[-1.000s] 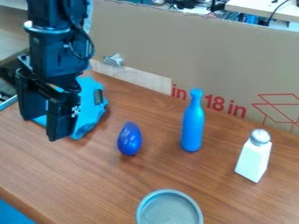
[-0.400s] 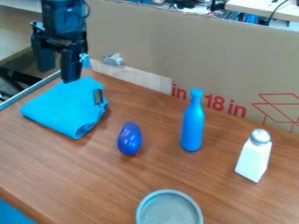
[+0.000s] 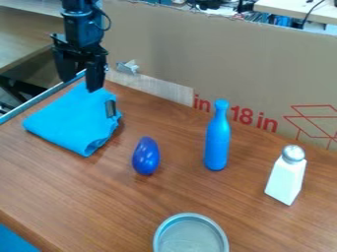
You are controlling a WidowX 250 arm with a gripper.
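The black gripper (image 3: 80, 84) hangs at the upper left over the far end of a folded blue cloth (image 3: 66, 123), its two fingers apart with nothing between them. A small dark piece (image 3: 111, 109) lies on the cloth's right edge. To the right of the cloth, a dark blue egg-shaped object (image 3: 146, 156) rests on the wooden table (image 3: 85, 197). Farther right stands a blue bottle (image 3: 217, 138), and beyond it a white shaker with a grey cap (image 3: 287, 176). A round grey metal dish (image 3: 221, 236) sits near the bottom edge.
A tall cardboard panel (image 3: 230, 54) runs along the back of the table, with a metal clip (image 3: 128, 67) at its left part. A grey rail (image 3: 33, 102) borders the table's left side. Another table (image 3: 23, 37) stands behind at the upper left.
The gripper has moved up and back from the near left of the cloth, then slightly right, uncovering the cloth. The objects on the table have stayed where they were.
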